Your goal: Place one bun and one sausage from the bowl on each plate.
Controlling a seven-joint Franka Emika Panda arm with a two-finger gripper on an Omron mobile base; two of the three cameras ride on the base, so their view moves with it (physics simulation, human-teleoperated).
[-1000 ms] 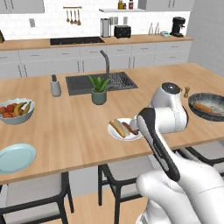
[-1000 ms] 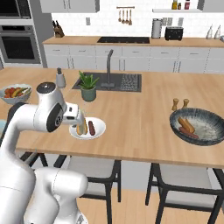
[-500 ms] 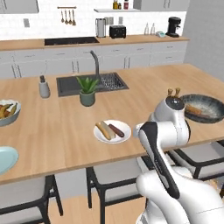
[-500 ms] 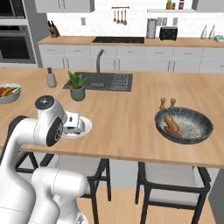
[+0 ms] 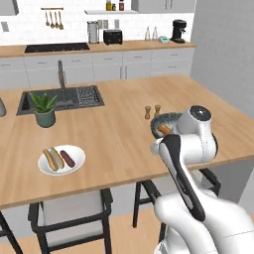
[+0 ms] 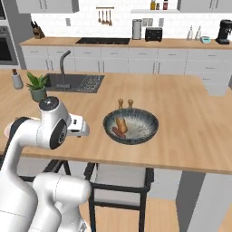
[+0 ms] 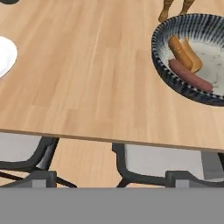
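the wide, shallow dark grey-black bowl (image 6: 131, 126) with a pale mottled inside sits on the light wooden island counter (image 6: 181, 113) near its front edge. in the left base view the bowl (image 5: 163, 120) is largely hidden behind the robot's white arm, with a sliver of rim and an orange-brown bit showing. in the hand view its right side (image 7: 175, 26) is cut off by the frame edge. inside it lie a golden-brown oblong bun (image 7: 184, 54) and a reddish-brown sausage (image 7: 189, 75), side by side and touching; in the right base view they appear small, the bun (image 6: 121, 124) just behind the sausage (image 6: 118, 132).

the round white flat plate (image 5: 61, 159) rests well apart from the bowl, toward the counter's left, carrying a tan bun (image 5: 52, 158) and a dark red sausage (image 5: 67, 158) next to each other. in the hand view a pale curved edge of that plate (image 7: 7, 54) is visible at the left border.

two small brown wooden shakers (image 6: 125, 103) stand just behind the bowl; their tops are cut off in the hand view. a green potted plant (image 5: 43, 108) stands by the dark sink (image 5: 62, 99).

the gripper's fingertips cannot be made out in any view; its jaws stand wide apart, holding nothing.
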